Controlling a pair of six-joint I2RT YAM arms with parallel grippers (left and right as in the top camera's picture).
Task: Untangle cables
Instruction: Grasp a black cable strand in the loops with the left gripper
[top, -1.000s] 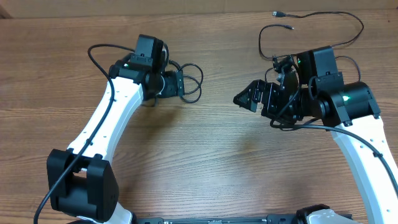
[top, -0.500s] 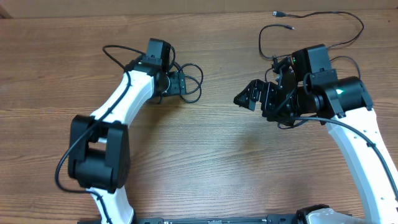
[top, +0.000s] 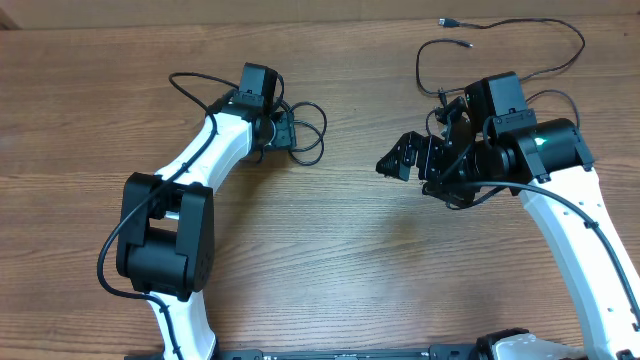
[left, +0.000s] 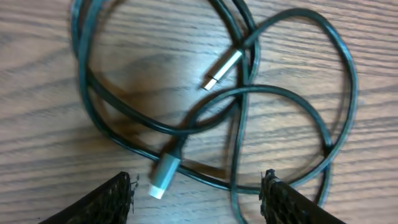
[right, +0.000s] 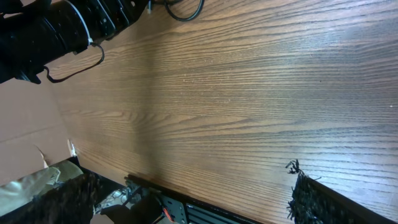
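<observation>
Left side. My left gripper (top: 284, 131) is at the far left-centre of the table (top: 330, 260), right at the coiled bundle (top: 308, 133) of thin black cable. In the left wrist view, my left gripper (left: 196, 198) looks straight down on the coiled bundle (left: 249, 124): several overlapping loops lying flat on the wood. One silver plug (left: 224, 68) lies inside the loops, and a second plug (left: 163, 175) lies near my left fingertip (left: 106, 202). The jaws stand partly apart. Strands run through the gap between them, but nothing is pinched. I cannot tell from this angle whether the fingertips touch the cable or the wood.

Right side. My right gripper (top: 402, 160) is well apart from the bundle, over bare wood near the table's centre-right. Its jaws are spread fully wide and hold nothing. The right wrist view confirms this: only wood grain shows between the fingertips (right: 317, 199).

Other cable. A long loose strand (top: 520, 22) runs along the far right edge of the table. A shorter strand (top: 420, 65) loops beside it, behind my right wrist. Both lie apart from either gripper.
</observation>
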